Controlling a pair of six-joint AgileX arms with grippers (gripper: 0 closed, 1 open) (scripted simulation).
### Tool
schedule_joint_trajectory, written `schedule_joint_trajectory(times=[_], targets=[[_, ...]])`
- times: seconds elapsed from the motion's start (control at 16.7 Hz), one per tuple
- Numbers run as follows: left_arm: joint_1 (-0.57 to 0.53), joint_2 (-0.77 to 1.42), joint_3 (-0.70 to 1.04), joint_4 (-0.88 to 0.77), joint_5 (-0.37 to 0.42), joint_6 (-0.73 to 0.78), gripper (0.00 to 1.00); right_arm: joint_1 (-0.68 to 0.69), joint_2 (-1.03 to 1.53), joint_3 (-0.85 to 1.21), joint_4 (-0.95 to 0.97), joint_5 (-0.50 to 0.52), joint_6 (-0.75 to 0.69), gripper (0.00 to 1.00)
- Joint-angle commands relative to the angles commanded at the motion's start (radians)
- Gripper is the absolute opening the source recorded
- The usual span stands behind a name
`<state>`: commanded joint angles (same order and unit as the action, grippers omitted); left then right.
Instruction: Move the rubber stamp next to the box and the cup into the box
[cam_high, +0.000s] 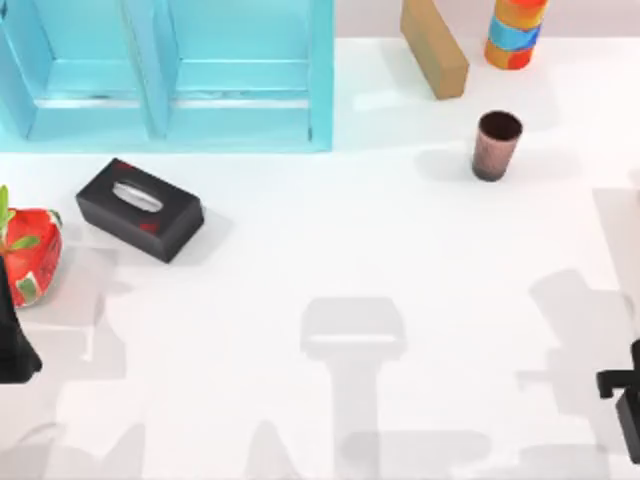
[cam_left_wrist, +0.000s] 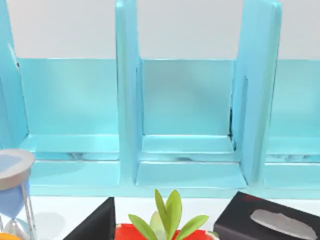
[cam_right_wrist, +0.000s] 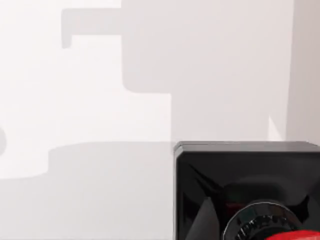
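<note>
The cup (cam_high: 496, 145), a dark coppery tumbler, stands upright at the back right of the table, with nothing touching it. The box (cam_high: 170, 75) is a light blue open case with dividers at the back left; the left wrist view looks into its compartments (cam_left_wrist: 187, 125). The rubber stamp (cam_right_wrist: 240, 175), a black square block with a glossy red knob (cam_right_wrist: 295, 235), sits very close in the right wrist view. My right gripper (cam_high: 618, 385) is at the table's right edge, well in front of the cup. My left gripper (cam_high: 14, 345) is parked at the left edge.
A flat black tissue box (cam_high: 140, 210) lies in front of the blue box, and a red pot with a green plant (cam_high: 30, 255) stands to its left. At the back right are a brown block (cam_high: 435, 45) and a striped cylinder (cam_high: 515, 30). An hourglass (cam_left_wrist: 15, 190) is in the left wrist view.
</note>
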<state>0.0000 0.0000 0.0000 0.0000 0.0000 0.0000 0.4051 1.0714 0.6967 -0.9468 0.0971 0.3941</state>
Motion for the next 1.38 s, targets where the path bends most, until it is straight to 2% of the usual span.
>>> schedule_joint_trajectory(times=[0.6, 1.2, 1.38], targets=[[0.0, 0.0, 0.0, 0.0, 0.0, 0.0, 1.0, 0.0, 0.0, 0.0, 0.0, 0.0, 0.0, 0.98], [0.0, 0.0, 0.0, 0.0, 0.0, 0.0, 1.0, 0.001, 0.0, 0.003, -0.003, 0.0, -0.001, 1.0], [0.0, 0.0, 0.0, 0.0, 0.0, 0.0, 1.0, 0.006, 0.011, 0.073, -0.073, 0.002, -0.007, 1.0]])
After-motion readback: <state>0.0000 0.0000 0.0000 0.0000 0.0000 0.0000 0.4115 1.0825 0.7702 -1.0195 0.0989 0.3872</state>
